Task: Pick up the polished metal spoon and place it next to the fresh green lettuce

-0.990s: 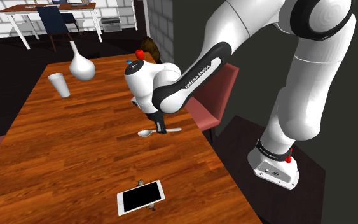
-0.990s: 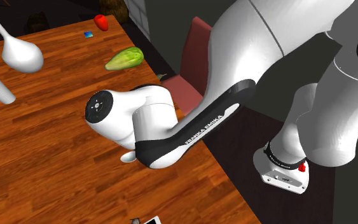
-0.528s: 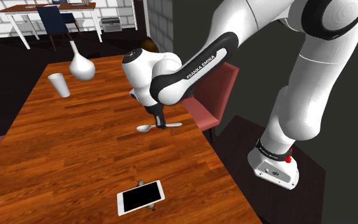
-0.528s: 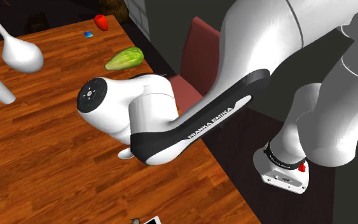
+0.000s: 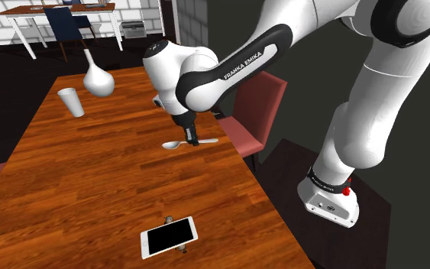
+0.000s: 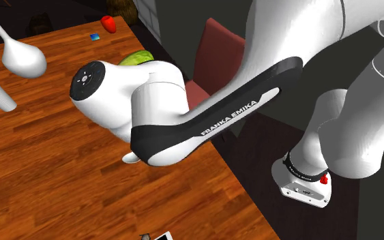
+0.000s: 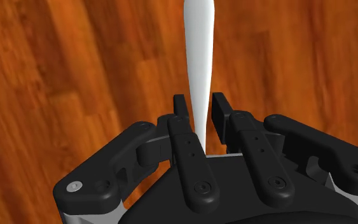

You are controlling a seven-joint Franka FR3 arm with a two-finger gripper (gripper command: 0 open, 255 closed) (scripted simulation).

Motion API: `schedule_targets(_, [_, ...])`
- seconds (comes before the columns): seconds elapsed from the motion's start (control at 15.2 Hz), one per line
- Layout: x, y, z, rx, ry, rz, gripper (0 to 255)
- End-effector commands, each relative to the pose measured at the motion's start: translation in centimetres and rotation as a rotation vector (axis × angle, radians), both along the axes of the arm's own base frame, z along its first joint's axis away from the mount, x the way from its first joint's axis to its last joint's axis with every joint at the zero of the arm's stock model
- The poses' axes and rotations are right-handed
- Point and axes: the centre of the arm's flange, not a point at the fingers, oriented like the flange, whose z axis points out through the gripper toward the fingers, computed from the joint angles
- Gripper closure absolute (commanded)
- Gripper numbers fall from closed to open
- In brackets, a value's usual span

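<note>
Two fingers clamp narrowly on the spoon handle. Spoon apparently just above the counter, near its edge on the shoulder view's right. Open wood toward that view's left. Lettuce near the same edge, half hidden by the arm.

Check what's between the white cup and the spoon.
Nothing but bare wooden tabletop separates the white cup and the spoon, as the shoulder view shows.

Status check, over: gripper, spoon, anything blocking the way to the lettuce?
Gripper shut on white spoon handle. Lettuce partly hidden behind arm. Vase and cup well aside.
</note>
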Motion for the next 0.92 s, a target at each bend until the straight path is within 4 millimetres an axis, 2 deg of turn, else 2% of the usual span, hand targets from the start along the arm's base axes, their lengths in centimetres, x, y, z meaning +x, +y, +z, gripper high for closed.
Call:
schedule_targets(0.0, [1.2, -1.5, 0.3, 0.000, 0.001, 0.000, 255])
schedule_targets(0.86, [12.4, -14.6, 0.4, 0.000, 0.001, 0.000, 255])
